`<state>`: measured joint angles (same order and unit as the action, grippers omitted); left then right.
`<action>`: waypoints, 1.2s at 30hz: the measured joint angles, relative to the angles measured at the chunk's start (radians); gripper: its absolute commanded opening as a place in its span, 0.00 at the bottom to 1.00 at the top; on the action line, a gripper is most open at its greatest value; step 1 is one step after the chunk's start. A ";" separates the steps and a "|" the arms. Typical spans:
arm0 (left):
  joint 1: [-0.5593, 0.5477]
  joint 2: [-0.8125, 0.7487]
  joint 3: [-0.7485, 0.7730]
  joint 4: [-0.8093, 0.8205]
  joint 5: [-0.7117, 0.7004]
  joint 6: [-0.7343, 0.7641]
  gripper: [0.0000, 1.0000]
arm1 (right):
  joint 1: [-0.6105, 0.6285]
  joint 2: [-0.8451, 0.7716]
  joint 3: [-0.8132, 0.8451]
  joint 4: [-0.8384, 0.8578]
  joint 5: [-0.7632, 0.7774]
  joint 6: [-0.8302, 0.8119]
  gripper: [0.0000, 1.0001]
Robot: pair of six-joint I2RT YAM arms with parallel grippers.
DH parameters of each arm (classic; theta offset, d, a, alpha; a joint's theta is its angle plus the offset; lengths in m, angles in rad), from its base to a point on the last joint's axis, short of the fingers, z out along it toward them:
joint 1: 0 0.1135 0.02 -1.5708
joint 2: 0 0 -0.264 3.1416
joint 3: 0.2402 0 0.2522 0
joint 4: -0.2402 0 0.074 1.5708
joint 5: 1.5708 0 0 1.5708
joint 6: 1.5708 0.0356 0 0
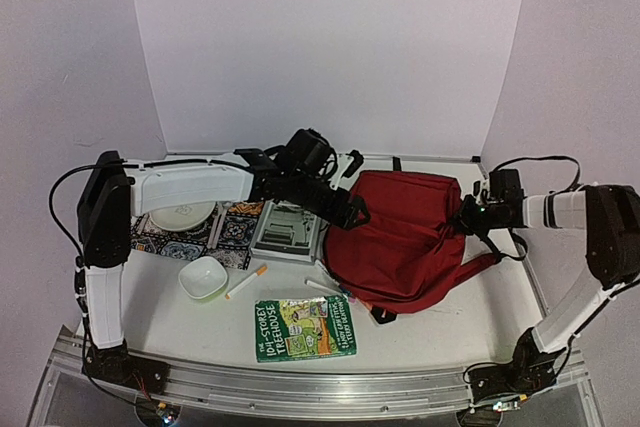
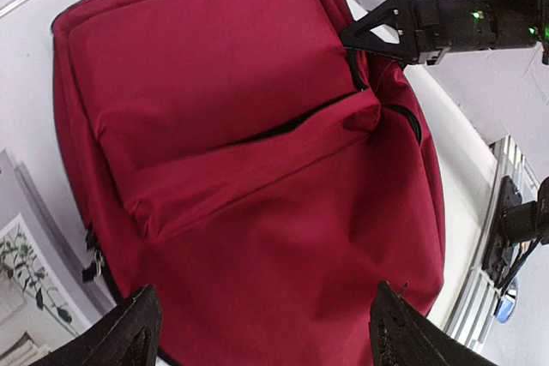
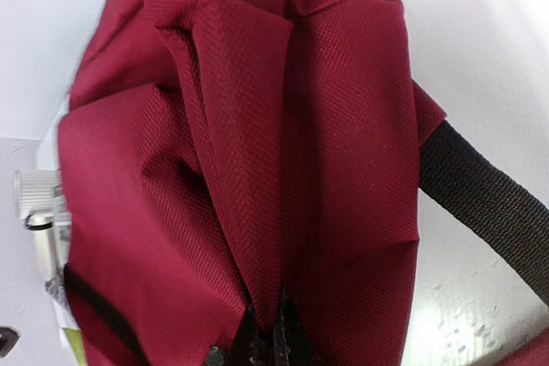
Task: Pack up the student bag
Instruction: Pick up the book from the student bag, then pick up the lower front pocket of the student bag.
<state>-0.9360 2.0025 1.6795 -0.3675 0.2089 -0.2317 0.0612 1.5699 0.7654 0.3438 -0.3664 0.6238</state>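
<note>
The student bag (image 1: 405, 237), a dark red backpack, lies flat on the table right of centre. My left gripper (image 1: 352, 209) hovers over its left side. In the left wrist view it (image 2: 266, 332) is open, its black fingertips (image 2: 129, 332) spread wide over the red fabric (image 2: 257, 169) with nothing between them. My right gripper (image 1: 468, 215) is at the bag's right edge. Its jaws (image 3: 274, 340) are shut on a raised fold of the red fabric (image 3: 249, 152). A black strap (image 3: 480, 203) runs off to the right. The right gripper (image 2: 364, 32) also shows in the left wrist view.
A green picture book (image 1: 305, 329) lies near the front edge. A white bowl (image 1: 203, 277), an orange-capped marker and a white pen (image 1: 325, 287) lie left of the bag. Further back are a grey book (image 1: 288, 229), a plate (image 1: 182, 215) and a patterned mat (image 1: 215, 237).
</note>
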 measured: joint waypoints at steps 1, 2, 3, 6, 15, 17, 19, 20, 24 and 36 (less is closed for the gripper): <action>0.000 0.010 0.016 0.000 0.004 0.000 0.83 | 0.000 -0.023 0.000 -0.002 -0.011 0.001 0.00; 0.000 0.021 0.034 -0.001 0.009 0.000 0.83 | 0.000 -0.049 0.000 -0.005 -0.023 0.004 0.00; 0.000 0.033 0.054 -0.001 0.016 0.000 0.82 | 0.000 -0.076 0.000 -0.007 -0.036 0.007 0.00; 0.000 0.070 0.119 0.001 0.038 -0.003 0.79 | 0.002 -0.148 0.000 -0.014 -0.072 0.021 0.00; -0.009 0.183 0.322 0.002 0.123 -0.046 0.62 | 0.014 -0.274 0.000 -0.028 -0.155 0.074 0.00; -0.017 0.206 0.355 0.001 0.143 -0.055 0.59 | 0.025 -0.291 0.000 -0.029 -0.164 0.082 0.00; -0.025 0.225 0.379 0.001 0.162 -0.058 0.56 | 0.039 -0.304 0.000 -0.029 -0.168 0.085 0.00; -0.031 0.234 0.390 0.001 0.170 -0.059 0.56 | 0.049 -0.310 0.001 -0.029 -0.169 0.087 0.00; -0.047 0.263 0.429 0.001 0.199 -0.057 0.55 | 0.084 -0.321 0.015 -0.030 -0.172 0.088 0.00; -0.064 0.272 0.468 0.012 0.251 -0.056 0.48 | 0.195 -0.325 0.099 -0.046 -0.167 0.069 0.00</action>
<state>-1.0004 2.2741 2.1471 -0.3552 0.4595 -0.2878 0.2559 1.2453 0.8648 0.2982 -0.5333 0.6932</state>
